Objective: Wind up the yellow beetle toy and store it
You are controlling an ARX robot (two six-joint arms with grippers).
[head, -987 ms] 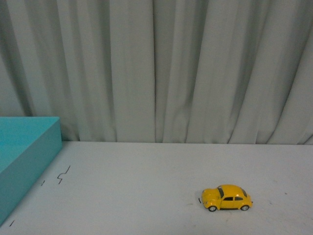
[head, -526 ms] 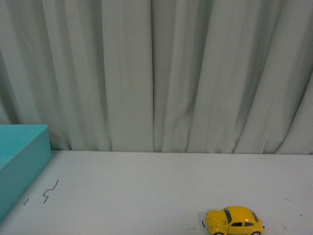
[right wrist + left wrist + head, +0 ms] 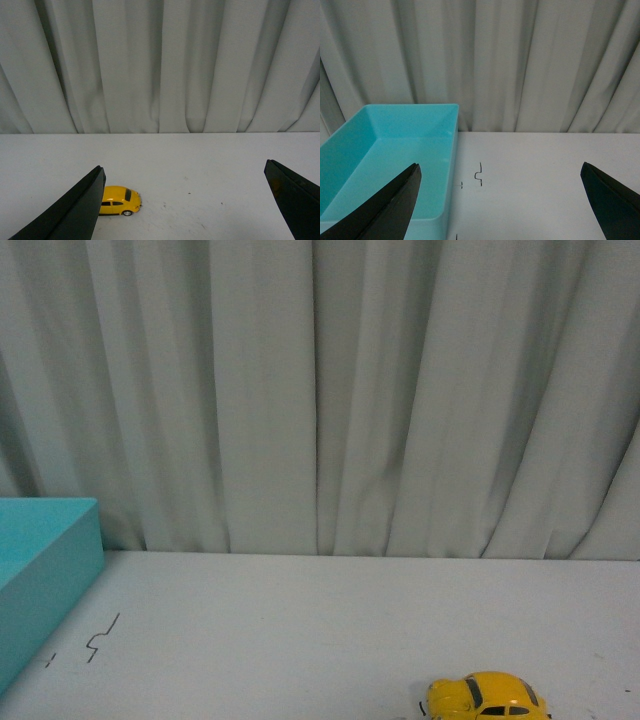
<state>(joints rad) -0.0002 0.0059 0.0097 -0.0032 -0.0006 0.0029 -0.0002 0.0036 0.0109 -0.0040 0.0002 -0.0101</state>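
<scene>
- Front view: showing yellow beetle toy sitting on white table, at the frame's lower right edge, well apart from turquoise bin at left.
- Left wrist view: showing left gripper spread wide, grasping nothing, above table beside bin.
- Right wrist view: showing right gripper spread wide, empty, one finger partly covering toy.

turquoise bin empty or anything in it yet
Empty where visible: the turquoise bin shows a bare floor, its near corner hidden. The yellow beetle toy sits out on the table.
</scene>
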